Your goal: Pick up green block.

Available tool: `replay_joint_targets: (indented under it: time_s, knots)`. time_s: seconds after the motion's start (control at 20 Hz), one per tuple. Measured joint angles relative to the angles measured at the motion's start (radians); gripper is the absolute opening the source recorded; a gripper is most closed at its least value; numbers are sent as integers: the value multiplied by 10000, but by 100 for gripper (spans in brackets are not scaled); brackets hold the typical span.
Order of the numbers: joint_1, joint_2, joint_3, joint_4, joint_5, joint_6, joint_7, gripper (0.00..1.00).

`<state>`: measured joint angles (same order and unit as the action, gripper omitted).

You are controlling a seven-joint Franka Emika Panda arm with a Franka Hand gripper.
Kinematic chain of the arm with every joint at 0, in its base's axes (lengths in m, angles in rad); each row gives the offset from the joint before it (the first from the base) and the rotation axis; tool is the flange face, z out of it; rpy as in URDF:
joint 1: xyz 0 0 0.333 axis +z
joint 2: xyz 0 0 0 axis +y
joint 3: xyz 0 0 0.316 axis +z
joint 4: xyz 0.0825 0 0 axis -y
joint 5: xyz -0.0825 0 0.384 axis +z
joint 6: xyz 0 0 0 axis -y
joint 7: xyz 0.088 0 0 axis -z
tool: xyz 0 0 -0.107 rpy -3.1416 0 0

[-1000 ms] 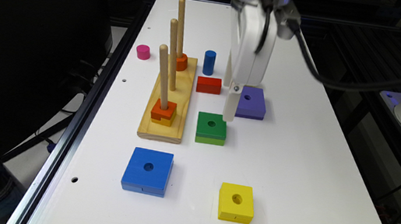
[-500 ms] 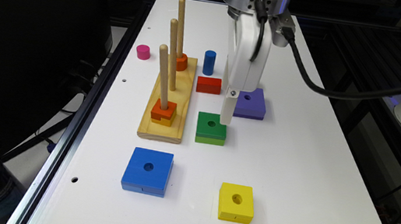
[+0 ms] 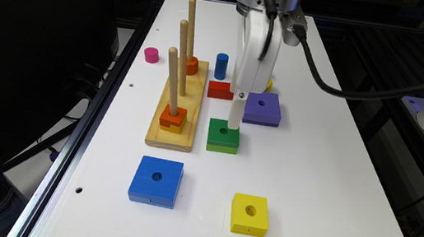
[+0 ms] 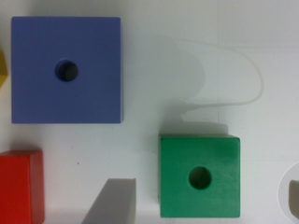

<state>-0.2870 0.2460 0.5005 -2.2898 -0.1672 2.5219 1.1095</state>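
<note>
Green block (image 3: pixel 223 135), 2-layer (dark top, lime base), centre hole: flat on white table (image 3: pixel 311 182), just beside wooden peg base (image 3: pixel 179 105) on ext. view's right. Gripper (image 3: pixel 235 115): over block's far edge, tips well above its top; wrist view has block (image 4: pixel 200 176) between two fingers (image 4: pixel 114 200), set wide, nothing held. Purple block (image 3: pixel 262 107): just behind green, apart. Red block (image 3: pixel 220 90): behind green. Blue block (image 3: pixel 156 181), yellow block (image 3: pixel 249 214): nearer camera, well apart. Blue cyl. (image 3: pixel 221 66), pink cyl. (image 3: pixel 151 54): far end. Orange pcs on pegs.
</note>
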Motion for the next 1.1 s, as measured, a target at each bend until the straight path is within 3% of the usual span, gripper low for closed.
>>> replay_joint_targets:
  time_s: [0.05,0.2,0.25,0.3,1.1]
  knots:
    - [1,126,-23,2,-64,83,15,100]
    - [3,523,-93,26,-395,401,198,100]
    - [12,717,-130,81,-580,514,313,100]
    - [17,775,-139,123,-622,521,347,100]
    - [23,1029,-166,203,-772,558,407,100]
